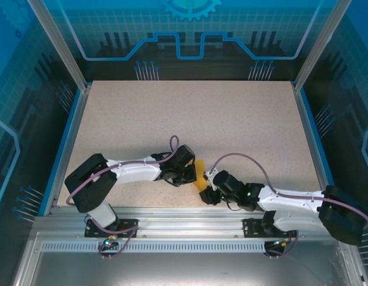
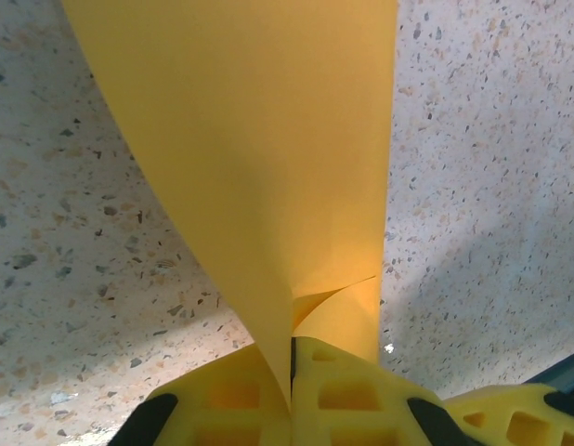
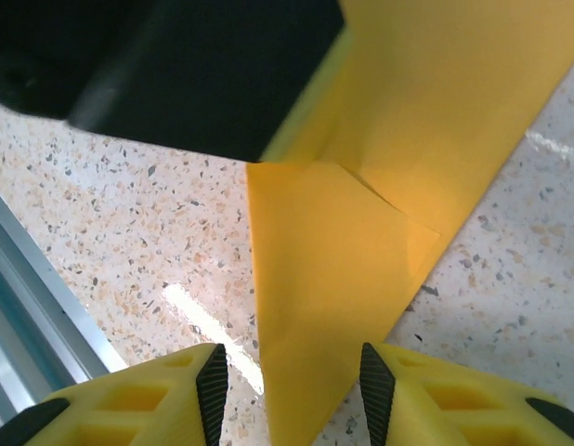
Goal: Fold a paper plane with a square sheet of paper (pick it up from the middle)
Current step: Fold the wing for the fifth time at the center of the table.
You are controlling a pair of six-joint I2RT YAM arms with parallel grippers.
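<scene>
I read the bench [image 1: 190, 113] from the top cam as pale beige, speckled w/ fine dark and tan flecks. It's mostly matte, though the wrist cams catch a few bright glare streaks. Blue trim [image 1: 64, 149] runs along its left and right sides. At the near edge a ribbed aluminium rail [image 1: 190, 215] carries both arm bases. Aluminium posts [image 1: 56, 42] rise at the far corners. The walls are blue see-through panels [image 1: 190, 30] printed w/ circuit-style lines, plus a gear shape at far ctr.

The sheet of paper [image 1: 200, 173] is orange-yellow and sits near the ctr of the bench, just far of the rail, btwn the two wrists. It's partly folded: I can see a crease and a flap close up.

Left end effector [image 2: 290, 358]: yellow fingers pressed together, clamped on the sheet. The paper bows away from the grip in a curve, and a soft shadow falls on the bench beside it.

Right end effector [image 3: 292, 383]: fingers apart, w/ a tapering end of the sheet lying btwn them. One pad is clear of the paper. The other is right at its edge, and I can't tell if it touches. No clamp there.
</scene>
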